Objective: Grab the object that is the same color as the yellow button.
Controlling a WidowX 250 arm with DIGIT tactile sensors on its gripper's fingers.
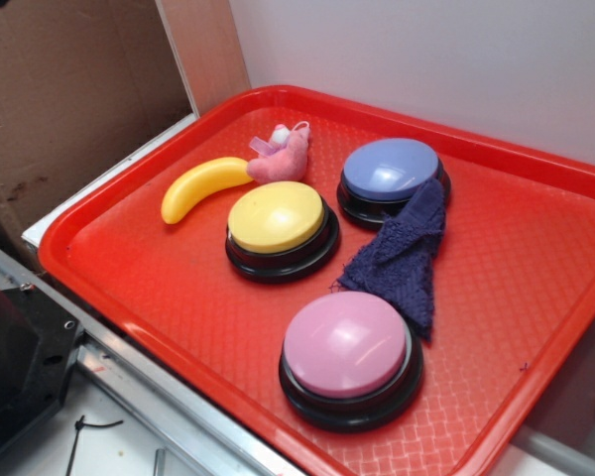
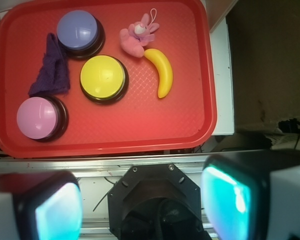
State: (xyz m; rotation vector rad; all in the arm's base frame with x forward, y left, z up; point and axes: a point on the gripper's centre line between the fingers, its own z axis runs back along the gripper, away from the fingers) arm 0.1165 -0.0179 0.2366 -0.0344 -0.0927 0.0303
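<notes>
We see the fingers (image 2: 145, 205) released, spread wide and holding nothing, high above the red tray's (image 2: 140, 140) near rim. The banana (image 2: 162, 72) lies ahead and slightly right of them, beside the yellow button (image 2: 103, 77), touching the pink plush (image 2: 137, 37); its long axis runs roughly fore-aft, curving.

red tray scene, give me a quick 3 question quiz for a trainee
1. True or false: the banana lies on the red tray.
2. Which button does the purple cloth lean on: A yellow, B blue, C pink?
3. Fill in: the banana's tip is next to the pink ____ toy.

Key: 1 true; 2 B; 3 plush. In the wrist view the gripper is open, away from the tray.
</notes>
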